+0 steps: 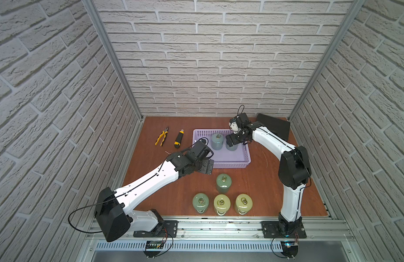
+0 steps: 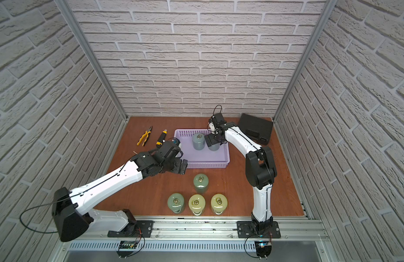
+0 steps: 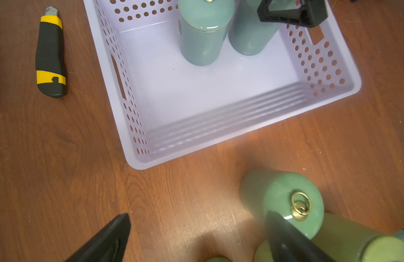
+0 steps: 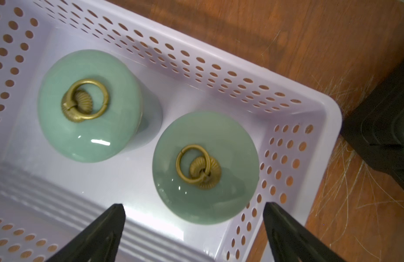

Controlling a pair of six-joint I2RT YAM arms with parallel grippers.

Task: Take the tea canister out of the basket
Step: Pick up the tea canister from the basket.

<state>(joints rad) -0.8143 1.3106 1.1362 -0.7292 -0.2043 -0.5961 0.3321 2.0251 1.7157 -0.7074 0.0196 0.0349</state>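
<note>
The lavender basket [image 1: 228,164] [image 2: 207,165] sits mid-table and holds two blue-green tea canisters with brass ring lids. One canister [image 1: 217,140] [image 4: 105,131] stands free. The other [image 1: 233,148] [image 4: 230,145] is in the basket's far right corner. My right gripper [image 1: 230,141] [image 4: 193,205] hovers open just above that corner canister, its fingers straddling the lid's near edge without touching. My left gripper [image 1: 207,166] [image 3: 196,214] hangs open and empty over bare table at the basket's near left corner [image 3: 132,165], next to a green canister [image 3: 276,192] standing outside.
Several canisters stand on the table in front of the basket, one green [image 1: 223,182] behind a row of three [image 1: 221,203]. Yellow pliers [image 1: 162,136] and a utility knife [image 1: 179,138] lie left of the basket. A black hard case [image 1: 276,127] lies at the back right.
</note>
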